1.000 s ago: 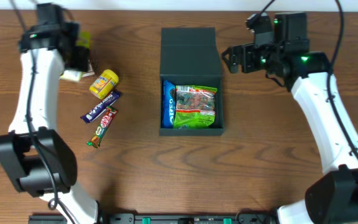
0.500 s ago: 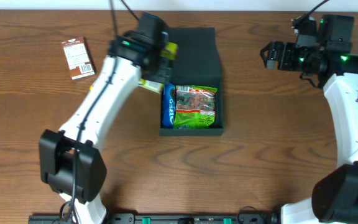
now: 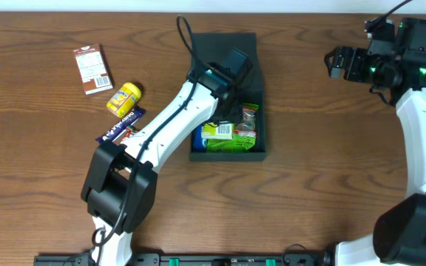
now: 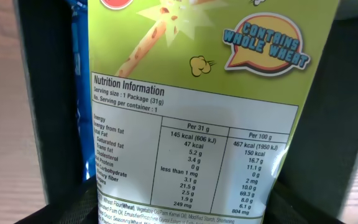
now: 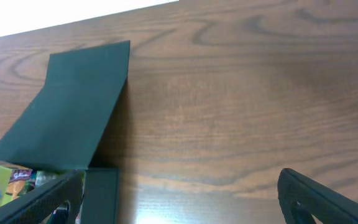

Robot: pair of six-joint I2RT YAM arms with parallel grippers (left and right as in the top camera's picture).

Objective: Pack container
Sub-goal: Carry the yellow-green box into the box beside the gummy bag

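while the container point(image 3: 213, 43) lies open, wood-grain table point(image 3: 316, 185) meets a white strip point(image 3: 87, 5).

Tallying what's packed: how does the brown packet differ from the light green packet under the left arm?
The brown packet lies on the table, outside the container; the green packet is inside its walls. The brown packet is dark, the green packet bright. Both show a white panel.
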